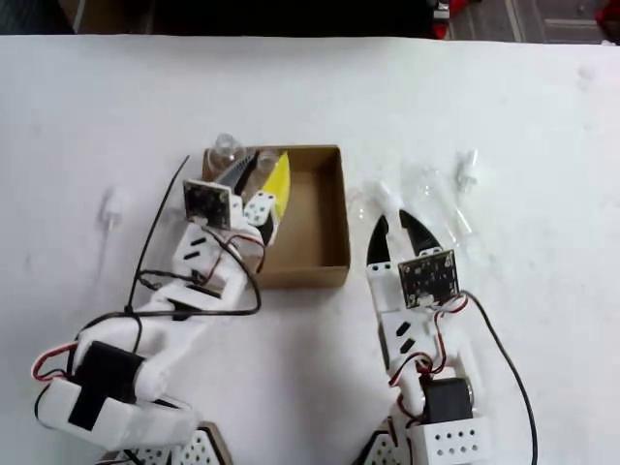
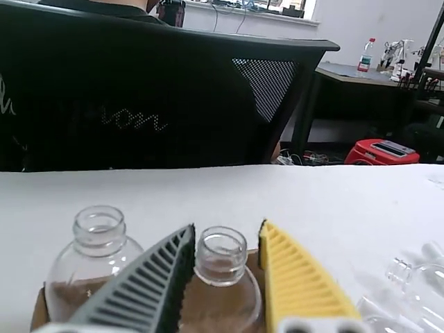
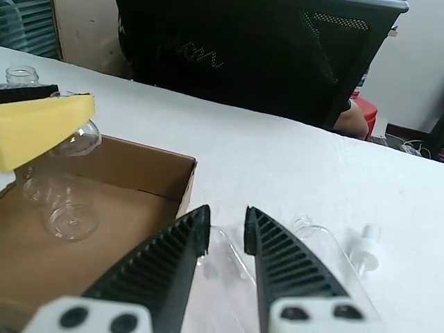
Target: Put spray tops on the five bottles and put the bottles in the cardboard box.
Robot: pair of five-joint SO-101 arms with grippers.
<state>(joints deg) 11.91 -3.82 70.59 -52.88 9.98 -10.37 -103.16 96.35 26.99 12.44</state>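
Where both arms rise from the near side, the white table point(image 1: 320, 87) spreads open around them. At the far left corner of the brown cardboard box point(image 1: 339, 208), the left gripper point(image 1: 263, 167), one grey ribbed jaw and one yellow, closes on a clear uncapped bottle point(image 2: 220, 257). A second open-necked bottle point(image 2: 97, 236) stands just beside it. The right gripper point(image 1: 392, 215), black ribbed jaws parted, hovers over a lying bottle point(image 3: 326, 243) right of the box. One white spray top point(image 1: 468, 167) lies beyond, another spray top point(image 1: 114, 208) left of the box. Past the far edge stands a black mesh chair point(image 2: 277, 83).
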